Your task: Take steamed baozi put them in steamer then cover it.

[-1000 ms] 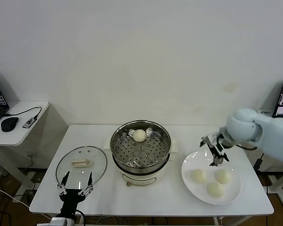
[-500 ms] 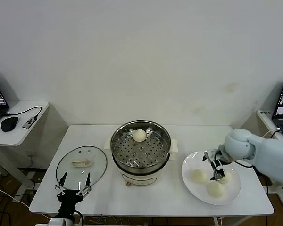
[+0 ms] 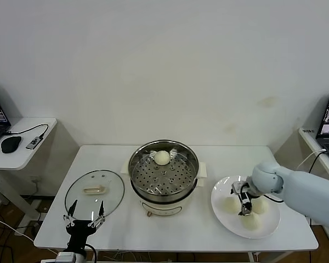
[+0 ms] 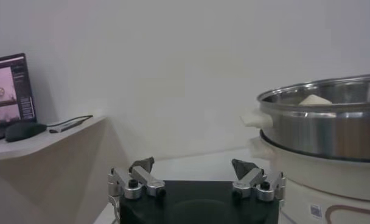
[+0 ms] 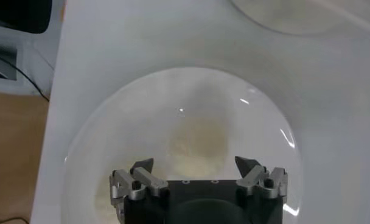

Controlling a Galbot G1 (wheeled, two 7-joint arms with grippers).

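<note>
Buns on the plate, right tool over them

Three buns (image 3: 231,204) lie on the white plate (image 3: 221,212); a fourth (image 3: 162,157) sits in the steamer (image 3: 163,171). The right tool (image 3: 244,204), jaws apart, hangs over the plate. The lid (image 3: 94,190) lies on the worktop (image 3: 197,229), left tool (image 3: 86,215) open beside it.

Four baozi (image 3: 162,157), one steamer (image 3: 163,189), one cover (image 3: 94,190), one plate (image 3: 221,205).

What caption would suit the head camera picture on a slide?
Right gripper lowered, fingers spread, among three buns on a white plate; one bun already sits in the steamer.
</note>
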